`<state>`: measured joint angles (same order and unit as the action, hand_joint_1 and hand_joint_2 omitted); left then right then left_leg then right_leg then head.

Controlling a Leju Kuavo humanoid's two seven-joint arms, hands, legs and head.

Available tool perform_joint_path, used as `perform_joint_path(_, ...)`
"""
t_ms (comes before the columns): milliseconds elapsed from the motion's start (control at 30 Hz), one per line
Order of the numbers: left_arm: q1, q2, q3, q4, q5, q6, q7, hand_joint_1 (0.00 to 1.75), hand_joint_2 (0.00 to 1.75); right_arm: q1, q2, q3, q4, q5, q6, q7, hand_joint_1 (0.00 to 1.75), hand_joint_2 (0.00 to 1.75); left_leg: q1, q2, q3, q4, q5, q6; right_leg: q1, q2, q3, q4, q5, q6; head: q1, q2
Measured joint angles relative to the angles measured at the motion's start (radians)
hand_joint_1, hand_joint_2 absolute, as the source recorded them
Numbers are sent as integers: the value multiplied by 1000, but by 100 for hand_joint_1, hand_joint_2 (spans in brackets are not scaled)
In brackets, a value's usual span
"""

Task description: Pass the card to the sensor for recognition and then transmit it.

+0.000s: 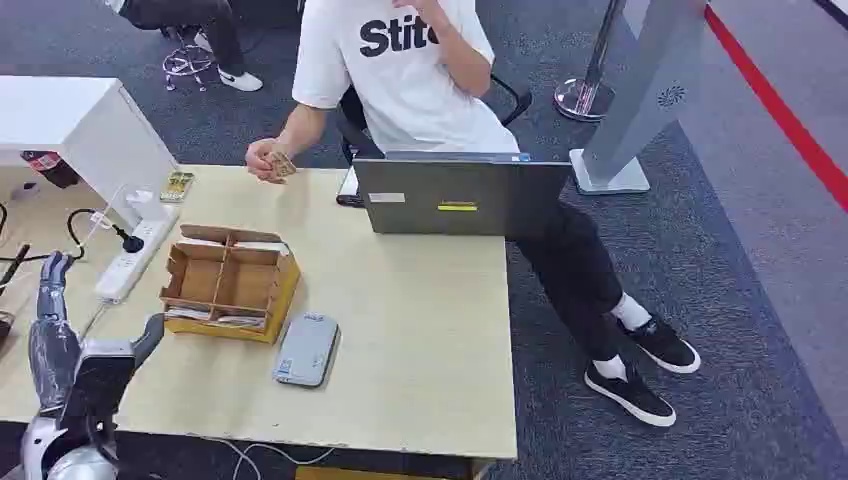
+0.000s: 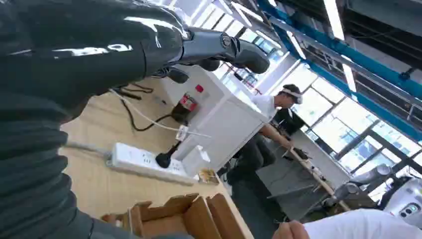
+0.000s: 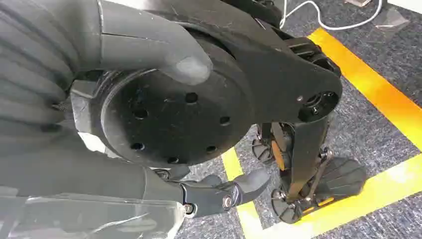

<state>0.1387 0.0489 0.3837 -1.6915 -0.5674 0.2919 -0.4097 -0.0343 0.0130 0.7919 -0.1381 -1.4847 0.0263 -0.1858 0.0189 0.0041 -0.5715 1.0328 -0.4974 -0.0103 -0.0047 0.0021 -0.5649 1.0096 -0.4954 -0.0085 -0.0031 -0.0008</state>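
Across the table [image 1: 420, 330] from me, the card [image 1: 283, 165] sits in the person's hand [image 1: 266, 158], well apart from my left hand [image 1: 62, 330], fingers spread, empty, by the power strip [image 1: 135, 258]. Right hand [image 3: 149, 164] hangs low; can't tell its fingers' state.

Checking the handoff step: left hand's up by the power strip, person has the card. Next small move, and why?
Probably reach the left hand forward toward the card in the person's hand at the table's far edge. The left hand looks empty with fingers apart, and the grey sensor beside the cardboard box has nothing on it yet.
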Motion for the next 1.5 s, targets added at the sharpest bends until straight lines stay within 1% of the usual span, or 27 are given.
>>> perform_joint_path(167,-67,72,-68,36,-134,39,54,0,175,-2,0,9,2,0,-5,7,0,175,0,0,0,0,0,0,0,1,0,0,0,0,0,0)
perform_joint_path(267,-108,105,-111,67,-213,65,88,0,175,-2,0,12,3,-2,-8,14,0,175,0,1,0,0,0,0,0,2,0,0,0,0,0,0)
perform_joint_path(700,-299,223,-317,246,-530,179,230,0,175,-13,0,44,10,-6,-38,42,0,175,0,1,0,0,1,-1,0,2,0,0,0,0,0,0)
perform_joint_path(800,-329,246,-350,269,-605,202,265,0,175,-17,0,54,11,-3,-42,53,0,175,0,2,1,1,1,-1,0,3,-1,0,0,0,0,0)
perform_joint_path(933,-379,283,-409,332,-684,230,311,0,175,-24,0,75,12,2,-54,65,0,175,0,2,1,0,1,-1,0,3,0,0,1,-1,0,0)
perform_joint_path(1000,-397,292,-426,362,-724,249,337,0,175,-27,0,87,13,9,-63,72,0,175,0,3,1,1,1,-1,0,3,-1,0,1,-1,0,0)
perform_joint_path(1100,-414,301,-446,391,-753,272,357,0,175,-32,0,98,17,18,-76,76,0,175,0,2,1,1,1,-1,0,3,0,0,1,-1,-1,0)
perform_joint_path(1467,-425,309,-474,438,-760,275,362,0,175,-36,-1,116,23,19,-84,76,0,175,0,2,1,1,1,-1,0,3,0,0,1,-1,0,0)
perform_joint_path(1500,-425,310,-476,440,-761,275,362,175,175,-36,-1,117,23,19,-85,76,0,175,0,2,1,1,1,-1,0,3,0,0,1,-1,0,0)
